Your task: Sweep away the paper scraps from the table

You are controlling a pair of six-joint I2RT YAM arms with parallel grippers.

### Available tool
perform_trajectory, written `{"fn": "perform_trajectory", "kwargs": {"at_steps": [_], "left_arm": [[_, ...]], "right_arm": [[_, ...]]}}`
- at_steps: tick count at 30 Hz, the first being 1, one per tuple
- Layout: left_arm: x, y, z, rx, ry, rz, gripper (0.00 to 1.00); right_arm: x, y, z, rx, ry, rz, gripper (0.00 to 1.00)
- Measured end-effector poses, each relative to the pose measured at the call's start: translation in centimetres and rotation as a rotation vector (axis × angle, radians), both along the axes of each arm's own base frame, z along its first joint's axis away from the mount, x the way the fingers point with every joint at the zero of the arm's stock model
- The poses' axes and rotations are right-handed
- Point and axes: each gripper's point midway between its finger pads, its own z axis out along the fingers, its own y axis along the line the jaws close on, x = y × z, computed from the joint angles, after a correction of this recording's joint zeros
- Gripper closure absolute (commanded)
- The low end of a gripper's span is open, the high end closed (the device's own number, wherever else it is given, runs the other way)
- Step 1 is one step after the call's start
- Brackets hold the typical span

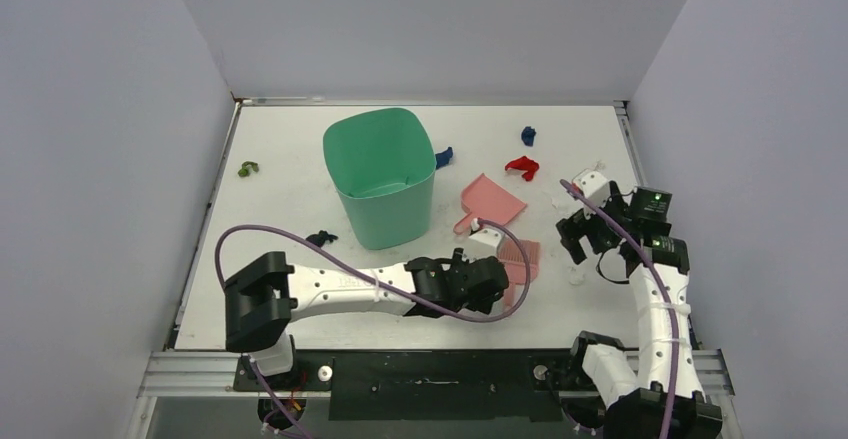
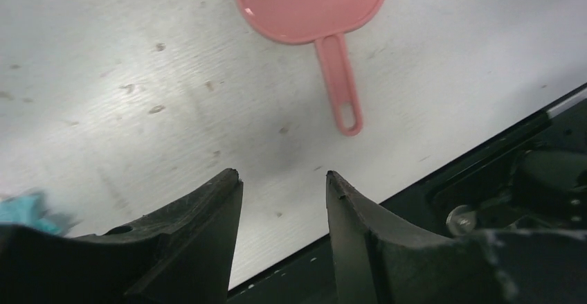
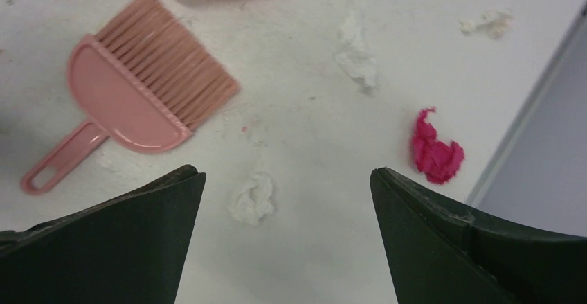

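Observation:
Paper scraps lie on the white table [image 1: 290, 139]: a red one [image 1: 522, 167], a dark blue one [image 1: 528, 136], a blue one [image 1: 443, 156] by the bin, an olive green one [image 1: 248, 169] at far left, and a black one [image 1: 321, 238]. A magenta wad [image 3: 435, 153] and white wads [image 3: 253, 199] show in the right wrist view. My left gripper [image 1: 498, 279] [image 2: 282, 177] is open and empty, just short of the pink brush's handle [image 2: 339, 89]. My right gripper [image 1: 588, 249] [image 3: 287, 172] is open wide and empty above a white wad.
A tall green bin [image 1: 380, 174] stands mid-table. The pink dustpan [image 1: 492, 199] lies right of it, and the pink brush [image 1: 522, 259] [image 3: 138, 96] lies in front of the dustpan. Grey walls close the sides and back. The table's front edge [image 2: 484, 145] is near my left gripper.

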Motion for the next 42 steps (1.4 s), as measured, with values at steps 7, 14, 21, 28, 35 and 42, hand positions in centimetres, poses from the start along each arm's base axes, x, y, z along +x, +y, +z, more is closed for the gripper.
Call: {"fn": "perform_trajectory", "kwargs": {"at_steps": [7, 14, 21, 28, 35, 42], "left_arm": [[0.1, 7.0, 1.6, 0.14, -0.141, 0.0, 0.47], [0.7, 12.6, 3.8, 0.082, -0.256, 0.017, 0.44], [1.3, 13.8, 4.7, 0.054, -0.332, 0.018, 0.43], [1.6, 13.5, 5.1, 0.048, -0.359, 0.01, 0.43], [2.0, 13.5, 5.5, 0.059, -0.391, 0.007, 0.42], [2.2, 13.7, 5.6, 0.064, -0.403, 0.014, 0.41]], "right_arm": [[-2.3, 8.6, -3.7, -0.003, 0.052, 0.374, 0.03], [-4.6, 14.2, -7.2, -0.088, 0.131, 0.614, 0.0], [-4.6, 15.9, -10.2, -0.183, 0.183, 0.655, 0.0], [-4.9, 16.5, -13.0, -0.289, 0.204, 0.646, 0.0], [-3.8, 14.8, -13.8, -0.402, 0.149, 0.575, 0.05], [-2.5, 11.8, -13.4, -0.464, 0.101, 0.474, 0.07]]}}
